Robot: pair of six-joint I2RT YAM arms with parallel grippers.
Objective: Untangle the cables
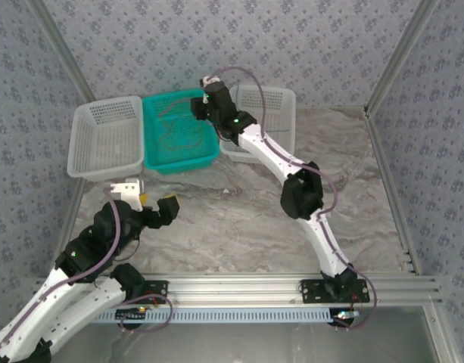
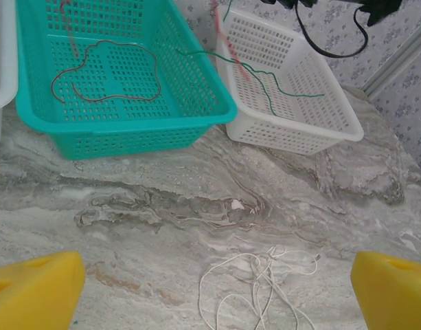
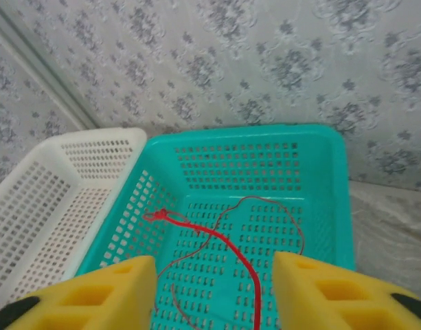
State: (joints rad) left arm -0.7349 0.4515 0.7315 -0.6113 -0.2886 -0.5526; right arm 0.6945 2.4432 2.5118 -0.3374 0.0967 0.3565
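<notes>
A thin red cable [image 3: 217,237] lies looped on the floor of the teal basket [image 3: 337,199]. Another, thicker-looking red cable hangs between the yellow fingers of my right gripper [image 3: 213,292], which is open above the basket [image 1: 179,160] and grips nothing. The red cable [image 2: 107,72] also shows from the left wrist, and a green cable [image 2: 279,86] runs from the teal rim into the white basket [image 2: 299,141]. A tangled white cable [image 2: 262,285] lies on the marble table just ahead of my left gripper [image 2: 213,295], which is open and raised over the table [image 1: 150,198].
A second white basket [image 1: 103,144] stands left of the teal one, and the third [image 1: 281,98] is to the right, partly under the right arm [image 1: 269,151]. Patterned walls and metal frame posts close in the table. Bare marble [image 1: 239,227] stretches between the arms.
</notes>
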